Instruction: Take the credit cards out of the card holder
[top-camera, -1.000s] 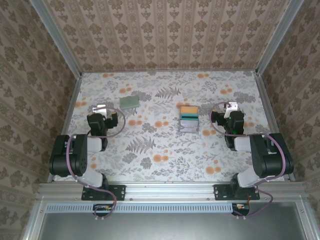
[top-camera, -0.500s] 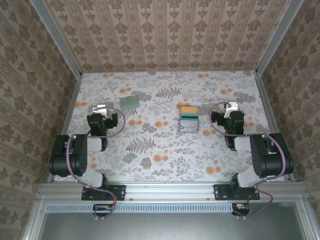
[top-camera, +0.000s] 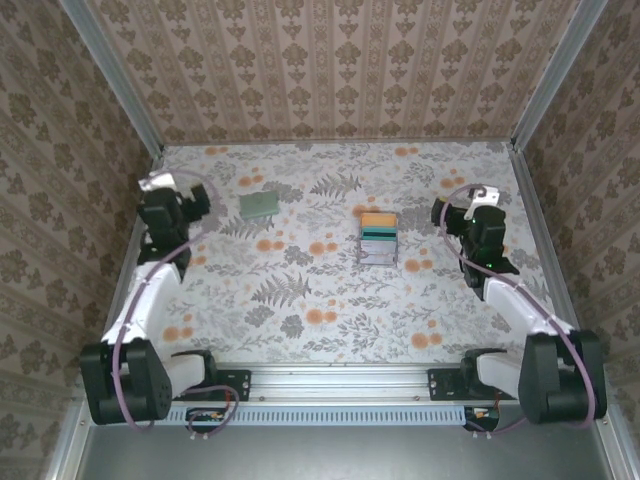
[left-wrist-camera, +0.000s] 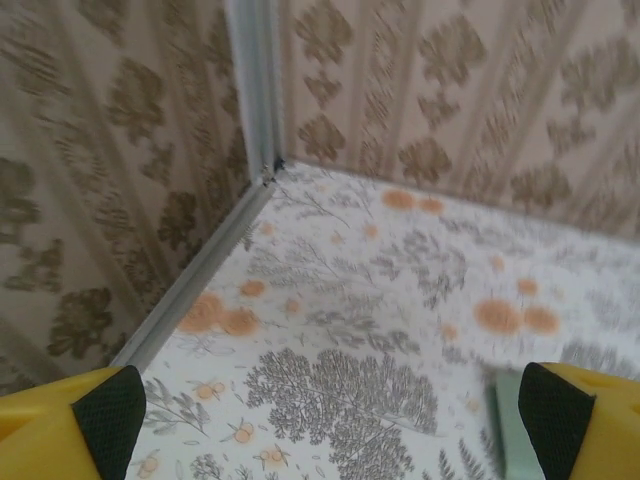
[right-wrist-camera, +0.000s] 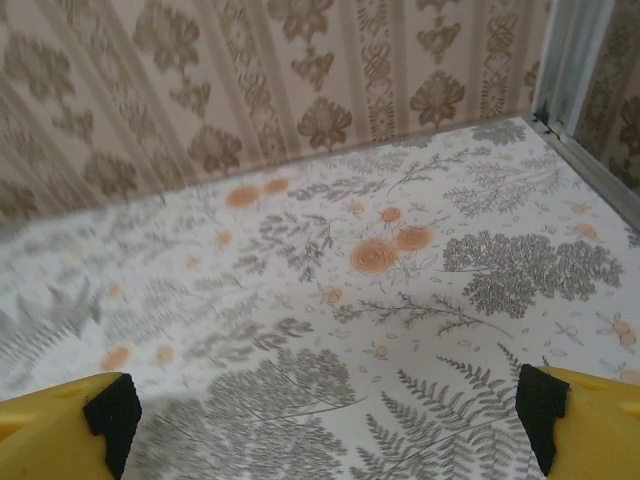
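Note:
A flat sage-green object lies on the floral table at the back left; its edge (left-wrist-camera: 508, 432) shows beside the right finger in the left wrist view. The credit cards (top-camera: 378, 238), an orange one over teal ones, sit stacked in the card holder near the table's middle. My left gripper (top-camera: 163, 192) hovers left of the sage-green object, close to the left wall, and my right gripper (top-camera: 482, 205) hovers right of the cards. The left gripper (left-wrist-camera: 330, 415) and the right gripper (right-wrist-camera: 330, 415) are each open, with only bare tabletop between their yellow fingers.
Patterned walls enclose the table on three sides, with metal rails along the left edge (left-wrist-camera: 200, 280) and the right corner (right-wrist-camera: 575, 60). Open floral tabletop (top-camera: 320, 290) lies between the two arms and in front of the cards.
Both arms have unfolded and lifted. The left gripper swung left and back toward the wall, and the right gripper moved a little right and back. Card holder and cards stayed put.

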